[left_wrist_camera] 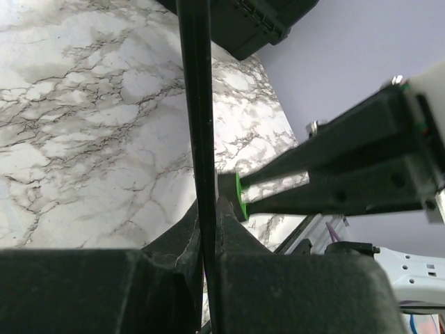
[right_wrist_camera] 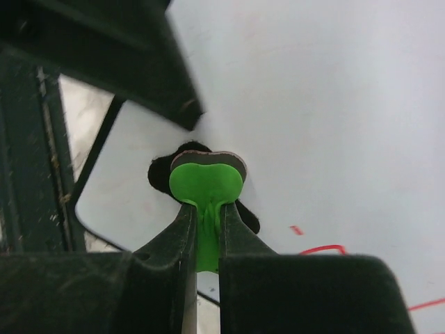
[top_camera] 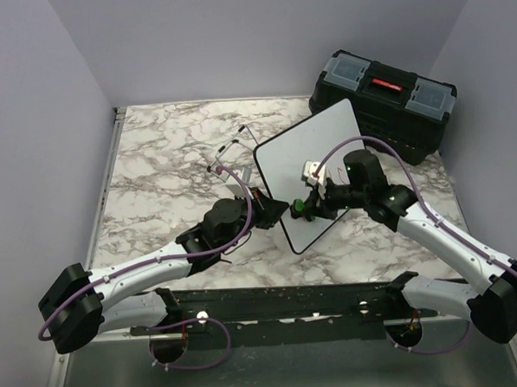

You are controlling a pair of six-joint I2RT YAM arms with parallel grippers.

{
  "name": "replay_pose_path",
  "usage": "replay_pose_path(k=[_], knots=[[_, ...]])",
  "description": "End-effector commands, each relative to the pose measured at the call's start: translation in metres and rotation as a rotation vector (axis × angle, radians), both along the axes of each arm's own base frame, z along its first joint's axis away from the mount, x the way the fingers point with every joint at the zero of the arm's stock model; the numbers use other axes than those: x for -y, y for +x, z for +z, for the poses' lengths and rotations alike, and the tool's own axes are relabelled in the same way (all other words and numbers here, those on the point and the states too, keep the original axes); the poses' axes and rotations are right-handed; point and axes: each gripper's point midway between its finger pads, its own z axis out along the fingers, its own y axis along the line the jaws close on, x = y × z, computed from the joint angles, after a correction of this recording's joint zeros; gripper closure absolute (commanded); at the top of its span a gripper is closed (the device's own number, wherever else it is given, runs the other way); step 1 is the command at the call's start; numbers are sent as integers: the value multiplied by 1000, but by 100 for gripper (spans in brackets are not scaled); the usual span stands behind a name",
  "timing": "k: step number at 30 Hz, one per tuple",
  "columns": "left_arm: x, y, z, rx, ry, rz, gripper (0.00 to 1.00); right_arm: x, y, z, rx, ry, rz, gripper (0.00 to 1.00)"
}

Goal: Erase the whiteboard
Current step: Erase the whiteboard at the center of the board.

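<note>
The right claw [right_wrist_camera: 206, 209] is pressed together on the stem of a green eraser [right_wrist_camera: 206, 182], whose dark pad lies against the whiteboard [right_wrist_camera: 313, 104] close to its near-left rim. The left claw [left_wrist_camera: 208, 212] pinches that thin black rim, just beside the eraser. The board stands tilted in the middle of the tabletop [top_camera: 170, 163], between the arms. A wire easel [top_camera: 230, 152] lies to its far left and a black toolbox [top_camera: 384, 100] stands behind it on the far right. Red strokes [right_wrist_camera: 323, 248] show near the pad, so the wiping looks unfinished.

The risks, as I judge them:
- The two claws sit so close that a stroke toward the left could knock them together.
- A hard push on a board gripped only by its edge could twist it out of the pinch or tip it.
- The narrow stem may slip, letting the pad skate over the marks.
</note>
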Motion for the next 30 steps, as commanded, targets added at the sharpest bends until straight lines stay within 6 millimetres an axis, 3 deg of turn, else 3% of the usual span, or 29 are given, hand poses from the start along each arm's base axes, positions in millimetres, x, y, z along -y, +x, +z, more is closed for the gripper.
replay_pose_path(k=[1,5,7,12,14,16,20,24,27,30], knots=[[7,-11,46,89,-131,-60,100,16,64,30,116,43,-299,99],[7,-12,45,89,-129,-65,100,43,65,6,91,-20,-337,99],[7,-12,45,94,-129,-67,100,46,45,-9,72,-67,-248,99],[6,-12,47,100,-131,-63,100,42,-35,-41,-61,-104,143,99],[7,-11,46,99,-132,-63,100,39,-50,-41,-90,-74,213,99],[8,-11,46,95,-138,-65,100,32,-51,-30,-58,-26,236,99],[10,-11,44,88,-139,-66,100,14,-12,18,46,88,116,99],[10,-11,43,85,-141,-71,100,15,61,60,109,144,-232,100],[8,-12,45,89,-146,-69,100,36,95,61,168,108,-440,99],[7,-13,45,92,-150,-71,100,53,97,35,182,6,-482,99]])
